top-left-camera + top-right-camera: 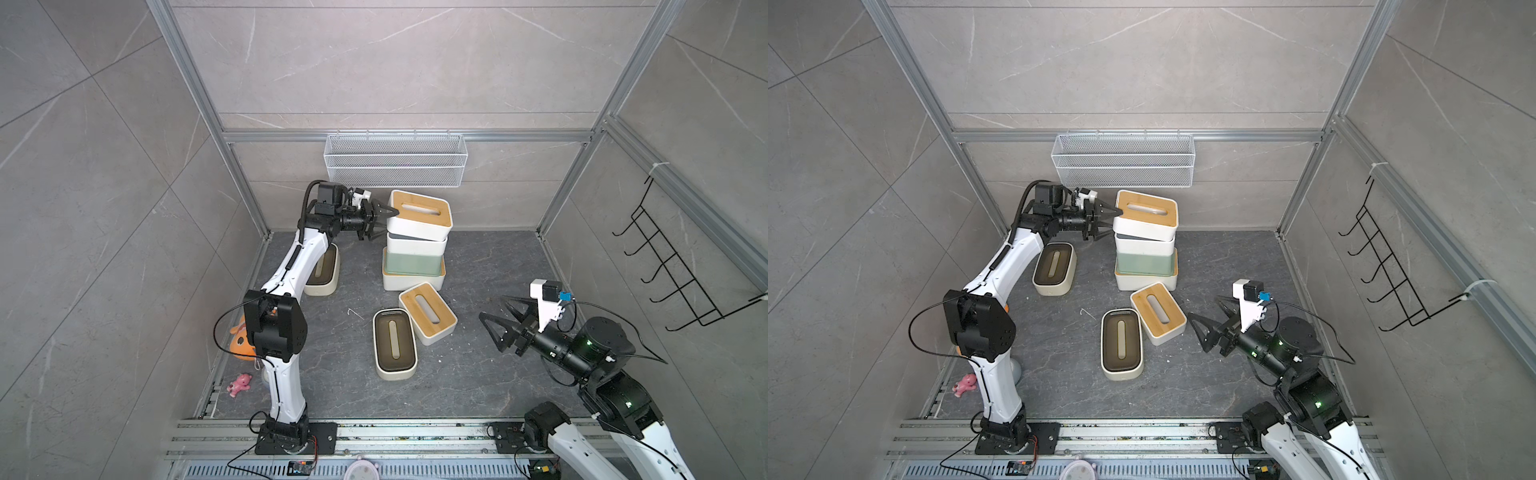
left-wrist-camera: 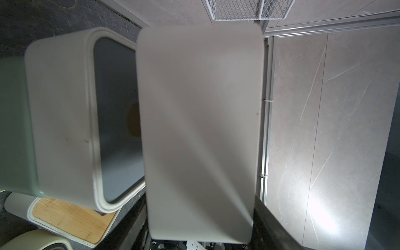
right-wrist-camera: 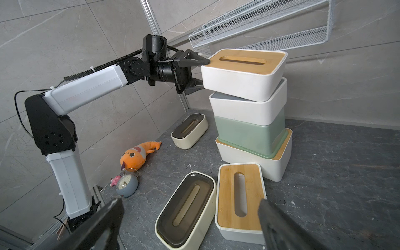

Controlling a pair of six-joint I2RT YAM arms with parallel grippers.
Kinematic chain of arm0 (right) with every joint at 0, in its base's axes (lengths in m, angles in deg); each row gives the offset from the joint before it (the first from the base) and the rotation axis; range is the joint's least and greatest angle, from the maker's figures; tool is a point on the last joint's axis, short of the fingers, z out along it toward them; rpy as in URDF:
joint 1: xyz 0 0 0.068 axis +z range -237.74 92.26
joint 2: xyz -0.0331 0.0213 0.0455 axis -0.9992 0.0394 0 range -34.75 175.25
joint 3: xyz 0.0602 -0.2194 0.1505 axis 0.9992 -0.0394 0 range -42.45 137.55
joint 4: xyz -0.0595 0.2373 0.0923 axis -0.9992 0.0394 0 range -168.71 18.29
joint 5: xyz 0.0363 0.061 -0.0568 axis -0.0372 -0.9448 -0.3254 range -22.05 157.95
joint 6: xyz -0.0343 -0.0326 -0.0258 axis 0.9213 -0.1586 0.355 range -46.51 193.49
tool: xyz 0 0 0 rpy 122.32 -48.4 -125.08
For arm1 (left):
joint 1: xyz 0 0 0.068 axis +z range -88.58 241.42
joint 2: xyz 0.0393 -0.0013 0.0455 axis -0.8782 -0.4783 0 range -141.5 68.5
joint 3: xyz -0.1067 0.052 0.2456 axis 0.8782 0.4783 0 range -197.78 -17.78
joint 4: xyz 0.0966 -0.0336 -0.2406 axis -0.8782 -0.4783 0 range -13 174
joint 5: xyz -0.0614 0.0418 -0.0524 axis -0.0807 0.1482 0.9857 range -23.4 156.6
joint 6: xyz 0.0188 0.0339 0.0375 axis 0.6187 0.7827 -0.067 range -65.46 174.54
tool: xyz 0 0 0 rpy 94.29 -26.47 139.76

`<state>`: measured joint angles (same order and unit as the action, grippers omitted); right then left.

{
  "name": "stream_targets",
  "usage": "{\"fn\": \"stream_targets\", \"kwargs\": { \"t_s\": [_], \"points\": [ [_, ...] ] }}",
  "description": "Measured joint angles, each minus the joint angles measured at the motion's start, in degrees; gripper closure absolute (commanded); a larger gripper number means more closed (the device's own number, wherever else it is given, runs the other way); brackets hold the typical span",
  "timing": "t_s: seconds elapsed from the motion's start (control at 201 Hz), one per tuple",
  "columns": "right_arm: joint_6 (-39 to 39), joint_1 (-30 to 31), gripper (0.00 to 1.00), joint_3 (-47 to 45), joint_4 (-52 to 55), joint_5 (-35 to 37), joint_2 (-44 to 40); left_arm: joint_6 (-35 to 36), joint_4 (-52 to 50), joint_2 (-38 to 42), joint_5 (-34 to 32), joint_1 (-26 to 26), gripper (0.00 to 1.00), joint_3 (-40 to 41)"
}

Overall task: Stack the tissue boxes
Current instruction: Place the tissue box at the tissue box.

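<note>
Right wrist view. Shows left gripper (image 3: 203, 73) clamped on short end of top bamboo-lidded tissue box (image 3: 242, 82), tilted atop three stacked boxes (image 3: 249, 132). In a top view, right gripper (image 1: 491, 306) spread wide, empty. Probably light, rigid, smooth-walled: best held lid-to-base at short end.

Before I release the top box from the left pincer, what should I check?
1. Grip: left pincer clamps the top box at its end, one finger on the lid, one beneath: ok.
2. top box flat on the grey-blue-lidded box: not ok, gripped end is raised.
3. top box square with the one below: not ok, skewed.
4. sage box seated on the bottom box: ok.
5. right pincer open, touching nothing: ok.
6. Far-edge contact: cannot tell.
</note>
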<state>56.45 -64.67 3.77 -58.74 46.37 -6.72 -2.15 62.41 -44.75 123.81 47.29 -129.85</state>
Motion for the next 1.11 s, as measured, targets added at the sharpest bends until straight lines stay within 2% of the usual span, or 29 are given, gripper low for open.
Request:
{"fn": "stream_targets", "kwargs": {
  "t_s": [1.107],
  "points": [
    [-1.3,0.0,0.00,0.0,0.0,0.9,1.3,6.8,-7.5,0.0,-5.2,1.0,0.22,0.0]
  ]
}}
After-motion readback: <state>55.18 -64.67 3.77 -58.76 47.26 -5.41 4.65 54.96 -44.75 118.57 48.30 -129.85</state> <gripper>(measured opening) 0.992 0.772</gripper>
